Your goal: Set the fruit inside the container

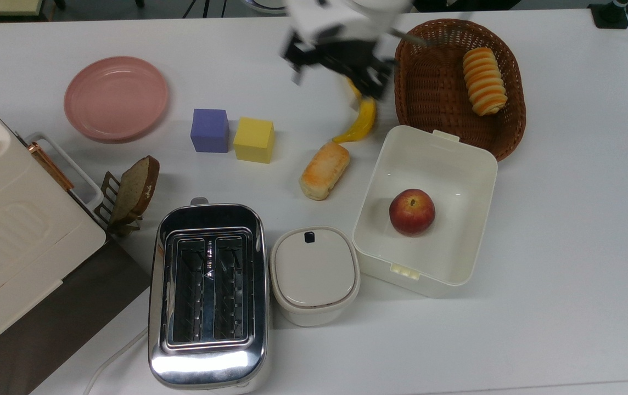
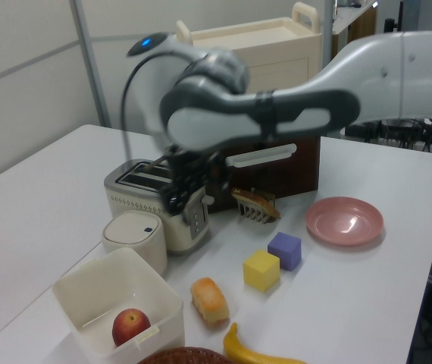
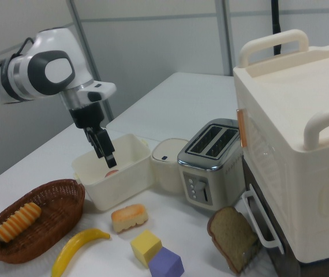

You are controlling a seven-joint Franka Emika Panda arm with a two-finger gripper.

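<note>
**Fruit in the box, arm up and away**

Top view: a white table [image 1: 566, 247] crowded with kitchen props. The fruit [image 1: 412, 212] sits stem dimple up on the floor of the container [image 1: 446, 247], a little toward the top view's left of centre, touching no wall and with nothing holding it. The deep walls would stop it rolling out. The gripper [image 1: 337, 74] hangs high near the upper edge, over the upper part of the banana [image 1: 366, 118] and just beside the wicker basket [image 1: 435, 71], well apart from the container. Its jaws are spread wide with nothing between them. A bread roll [image 1: 325, 170] lies just beside the container's left wall and a lidded pot [image 1: 314, 271] stands close by its lower left corner, so the box is hemmed in on that side.

Left view: the arm arches across in front of the toaster [image 2: 148, 182], claw pointing down and empty, far above the table. The fruit shows low in the box, near the wall that carries the latch tab.

Right view: against a pale wall, with a cream cabinet [image 3: 291, 133] in front, the gripper overlaps the box only by line of sight. A patch of red shows inside the box, below the fingertips.

Judging by this, the fruit is in place and the task looks done.
</note>
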